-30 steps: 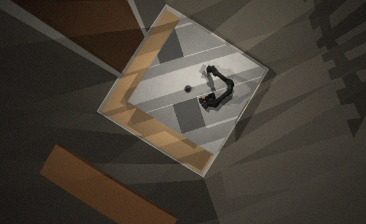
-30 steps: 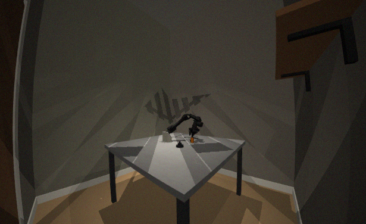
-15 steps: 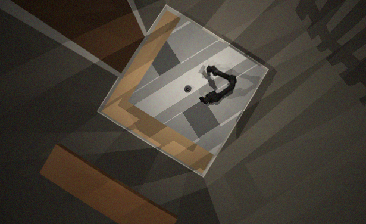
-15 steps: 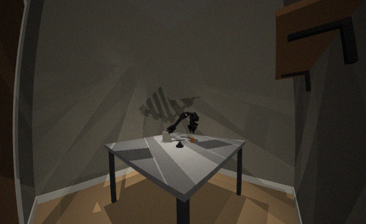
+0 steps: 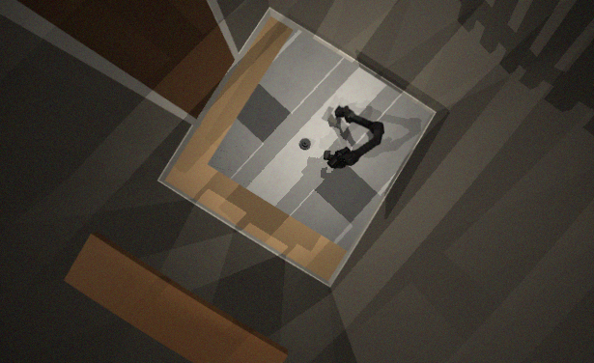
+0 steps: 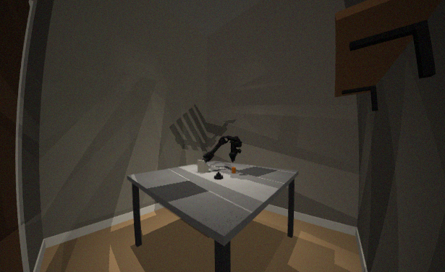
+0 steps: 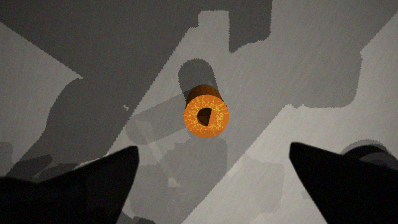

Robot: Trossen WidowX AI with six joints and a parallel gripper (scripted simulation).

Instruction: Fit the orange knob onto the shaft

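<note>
The orange knob (image 6: 234, 170) (image 7: 218, 119) stands upright on the table. In the wrist view its top shows a D-shaped hole, round at the left, with the flat side at the right, slightly slanted. My gripper (image 6: 233, 160) (image 7: 214, 151) is open and empty, pointing down above the knob. In the wrist view the knob lies beyond the fingertips, roughly midway across the gap. The arm hides the knob in the top view. The dark round pedestal (image 5: 304, 144) (image 6: 218, 176) stands apart from the knob with its shaft upright. The shaft's flat side cannot be made out.
The grey table (image 5: 288, 63) (image 6: 212, 217) carries patches of shadow. A pale block (image 6: 202, 166) stands by the arm's base. A dark round shape (image 7: 367, 151), apparently the pedestal, is partly hidden behind the right finger in the wrist view. Wooden shelves hang on the wall at upper right in the exterior view.
</note>
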